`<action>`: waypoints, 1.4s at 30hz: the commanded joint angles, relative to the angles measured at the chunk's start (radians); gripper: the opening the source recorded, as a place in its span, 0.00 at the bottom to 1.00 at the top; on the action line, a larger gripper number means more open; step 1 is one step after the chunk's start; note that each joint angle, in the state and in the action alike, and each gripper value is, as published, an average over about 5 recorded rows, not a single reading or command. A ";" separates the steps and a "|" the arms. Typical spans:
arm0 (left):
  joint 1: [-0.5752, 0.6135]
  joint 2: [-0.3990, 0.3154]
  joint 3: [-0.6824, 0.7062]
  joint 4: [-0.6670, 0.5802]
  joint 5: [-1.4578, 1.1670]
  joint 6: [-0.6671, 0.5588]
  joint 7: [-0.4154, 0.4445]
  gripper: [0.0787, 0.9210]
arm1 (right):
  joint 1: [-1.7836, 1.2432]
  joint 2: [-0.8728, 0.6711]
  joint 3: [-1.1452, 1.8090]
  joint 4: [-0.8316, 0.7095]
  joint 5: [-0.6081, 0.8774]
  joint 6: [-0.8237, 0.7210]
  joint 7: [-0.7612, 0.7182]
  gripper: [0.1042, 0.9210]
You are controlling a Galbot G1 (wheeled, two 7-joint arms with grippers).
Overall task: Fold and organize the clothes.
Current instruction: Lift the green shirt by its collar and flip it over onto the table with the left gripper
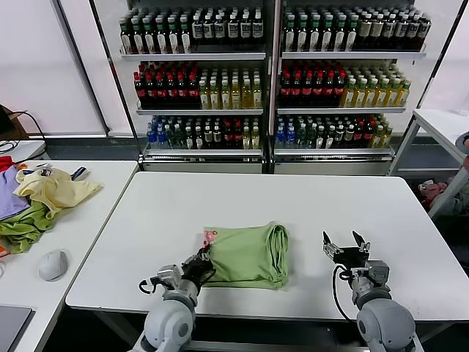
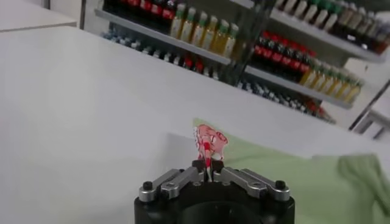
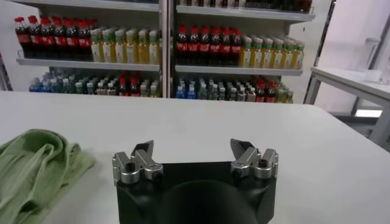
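1. Left pincer point(image 2: 208, 167), pinched shut on a corner of the T-shirt point(image 1: 249, 254); the left wrist view shows the red-and-white print point(image 2: 208, 141) standing up from its tips.
2. T-shirt: soft light green cotton, folded roughly square, mid-worktop point(image 1: 293, 198).
3. Right pincer point(image 3: 194, 153) gapes wide, empty, beside the shirt's bunched edge.
4. Shirt's underside hidden.

Your left end effector point(image 1: 199, 264) sits low near the tabletop's front edge, fingers pinched together. Your right end effector point(image 1: 346, 245) rests near the front-right corner, fingers spread apart.
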 commanded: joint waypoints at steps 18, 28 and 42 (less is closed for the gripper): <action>-0.060 0.178 -0.352 -0.304 -0.555 0.022 -0.028 0.04 | 0.016 0.013 -0.004 0.000 0.001 0.002 0.000 0.88; -0.185 -0.091 0.060 -0.102 -0.293 0.018 -0.030 0.04 | 0.011 0.017 0.005 0.006 -0.002 0.005 -0.002 0.88; -0.372 -0.333 0.336 0.282 -0.096 -0.031 -0.024 0.04 | 0.031 0.015 0.010 -0.014 0.005 0.016 -0.007 0.88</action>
